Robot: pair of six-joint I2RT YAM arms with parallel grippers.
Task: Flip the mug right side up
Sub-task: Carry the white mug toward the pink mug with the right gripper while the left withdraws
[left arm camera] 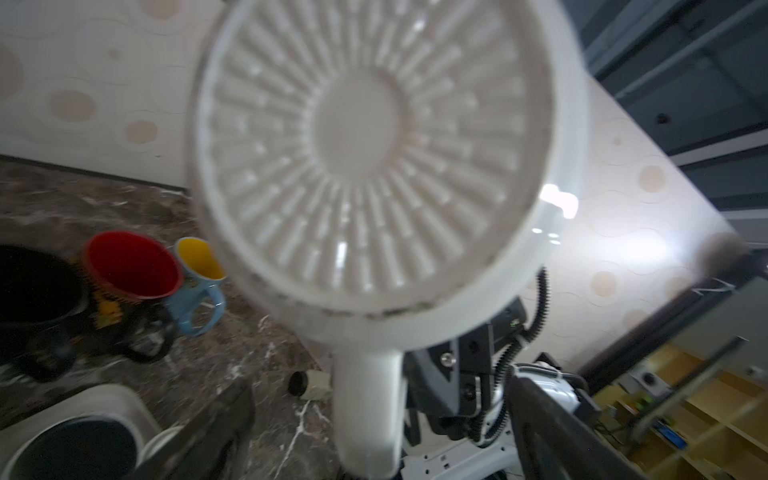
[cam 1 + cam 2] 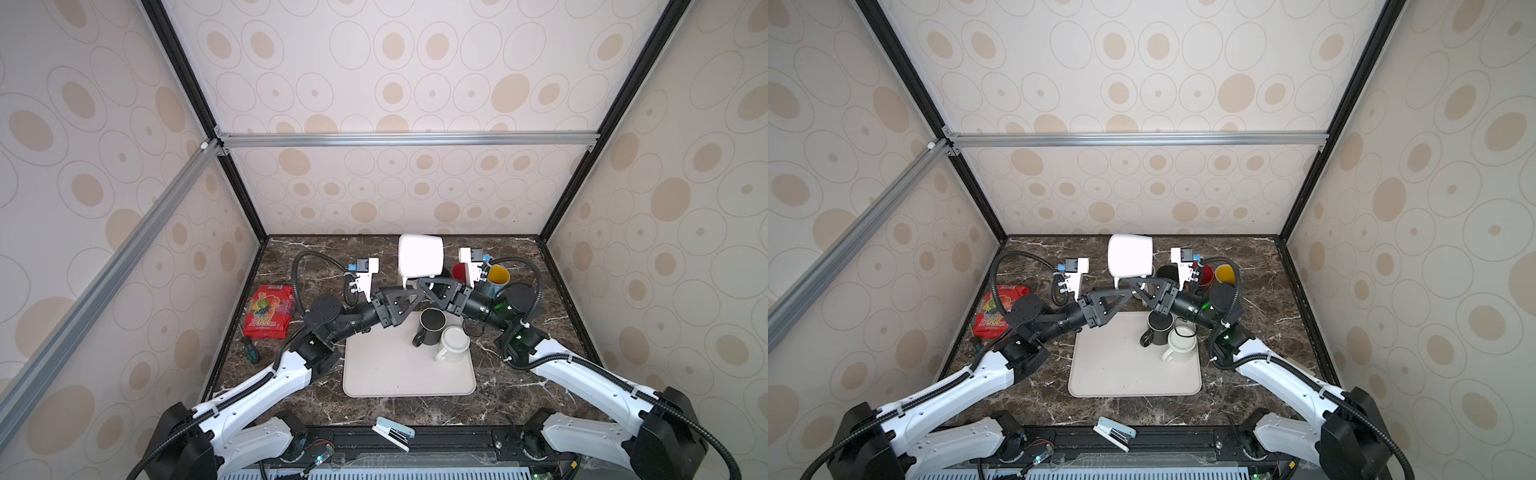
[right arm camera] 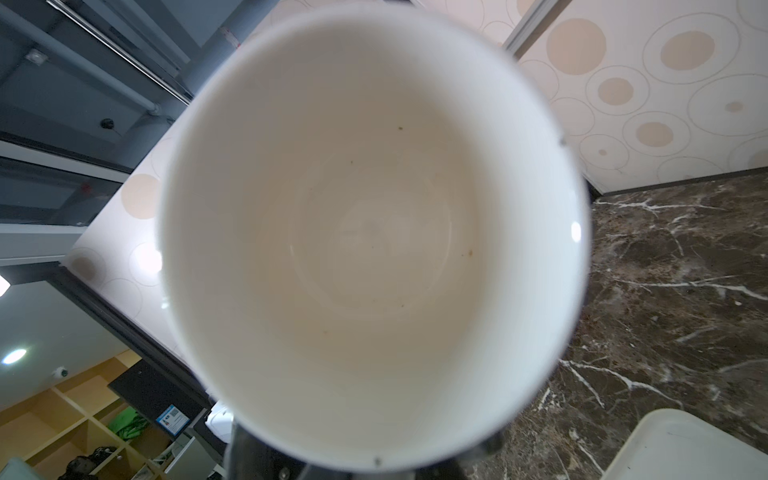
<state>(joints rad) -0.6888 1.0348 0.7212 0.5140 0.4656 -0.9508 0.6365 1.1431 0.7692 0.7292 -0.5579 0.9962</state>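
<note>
The white mug (image 2: 420, 255) (image 2: 1129, 255) hangs in the air above the back of the table, tipped on its side. In the left wrist view its ribbed base (image 1: 374, 153) faces the camera, and the handle (image 1: 365, 407) runs down between my left gripper's (image 1: 374, 453) dark fingers (image 1: 208, 436), which stand wide apart and open. The right wrist view looks straight into the mug's empty inside (image 3: 374, 232). My right gripper (image 2: 420, 283) (image 2: 1134, 284) is shut on the mug at the handle, tip to tip with the left gripper (image 2: 419, 293).
A beige tray (image 2: 395, 374) carries a black mug (image 2: 432, 324) and a small white mug (image 2: 455, 343), both upright. Red (image 2: 459, 272) and yellow-lined blue (image 2: 498, 276) mugs stand at the back right. A candy bag (image 2: 270, 311) and a screwdriver (image 2: 249, 349) lie at the left.
</note>
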